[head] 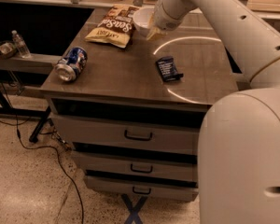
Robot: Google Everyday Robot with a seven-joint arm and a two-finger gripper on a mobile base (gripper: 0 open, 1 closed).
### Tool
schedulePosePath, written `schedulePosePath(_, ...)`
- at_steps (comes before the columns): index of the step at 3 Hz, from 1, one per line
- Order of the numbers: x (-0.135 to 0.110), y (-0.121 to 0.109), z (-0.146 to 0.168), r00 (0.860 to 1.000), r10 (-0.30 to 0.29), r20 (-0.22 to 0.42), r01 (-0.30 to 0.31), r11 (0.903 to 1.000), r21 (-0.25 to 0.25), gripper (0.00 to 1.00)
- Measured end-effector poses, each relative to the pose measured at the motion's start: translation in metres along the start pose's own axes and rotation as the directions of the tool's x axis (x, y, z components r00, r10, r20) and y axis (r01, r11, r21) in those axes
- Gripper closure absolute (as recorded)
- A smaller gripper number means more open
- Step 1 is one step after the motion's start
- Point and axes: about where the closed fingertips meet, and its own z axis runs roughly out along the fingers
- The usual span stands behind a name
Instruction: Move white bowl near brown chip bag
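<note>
Opens the gripper at the rim of the white bowl [141, 18], just beside the brown chip bag [112, 26]. Risks shoving the bag, or tipping the bowl if released tilted.

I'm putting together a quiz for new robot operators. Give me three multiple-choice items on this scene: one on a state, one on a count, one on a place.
1. The soda can is:
A) upright
B) lying on its side
C) crushed flat

2. Drawer handles showing:
A) one
B) three
C) five

3. The gripper is:
A) at the white bowl, right of the brown chip bag
B) over the soda can
C) down at the floor

Answers:
1. B, its side rests on the tabletop.
2. B, three handles sit one above another.
3. A, it is against the bowl's right rim at the tabletop's back.
</note>
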Motion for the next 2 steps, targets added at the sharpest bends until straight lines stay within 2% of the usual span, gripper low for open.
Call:
schedulePosePath(1, -0.019, 0.010, 0.021, 0.996, -0.089, -0.020, 0.088, 0.9953, -0.041, 0.50)
schedulePosePath(2, -0.033, 0.016, 0.035, 0.989, -0.148, -0.025, 0.146, 0.9869, -0.067, 0.19)
